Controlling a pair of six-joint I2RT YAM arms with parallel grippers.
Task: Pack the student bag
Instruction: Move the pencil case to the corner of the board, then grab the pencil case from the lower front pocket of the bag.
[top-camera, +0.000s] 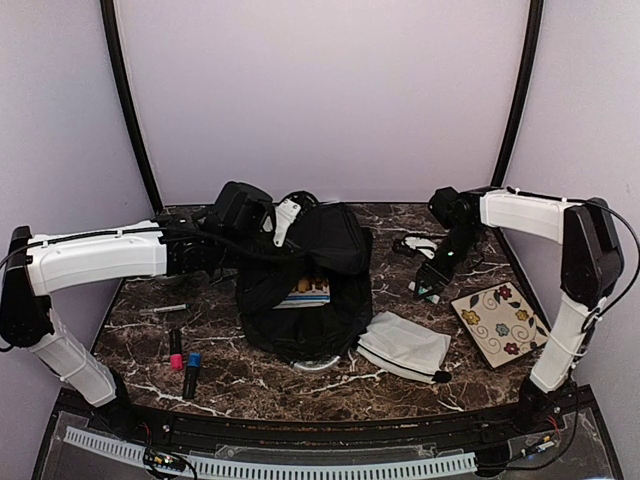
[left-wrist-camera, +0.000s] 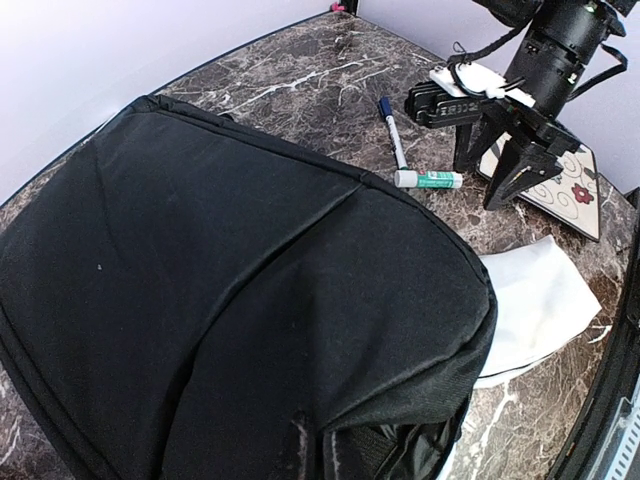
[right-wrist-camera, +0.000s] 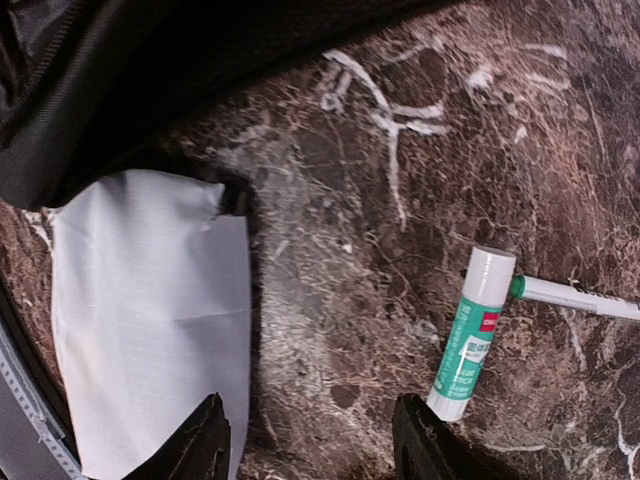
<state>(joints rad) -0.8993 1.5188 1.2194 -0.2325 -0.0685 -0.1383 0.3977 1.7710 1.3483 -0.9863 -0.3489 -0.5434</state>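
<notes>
I see right gripper (right-wrist-camera: 310, 440) spread over marble, green-white glue stick (right-wrist-camera: 468, 348) just right; left gripper's state unclear, above large black fabric backpack (left-wrist-camera: 240, 290).

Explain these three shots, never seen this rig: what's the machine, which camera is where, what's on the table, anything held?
Two robot arms are bolted at a marble table's near edge. One picture looks down from above; the others come from wrist cameras.

On the table: a black student bag, a white pouch, a floral notebook, markers, a glue stick and a pen.

The right end effector is open above the glue stick, holding nothing. The left end effector is over the bag, fingers unseen.
</notes>
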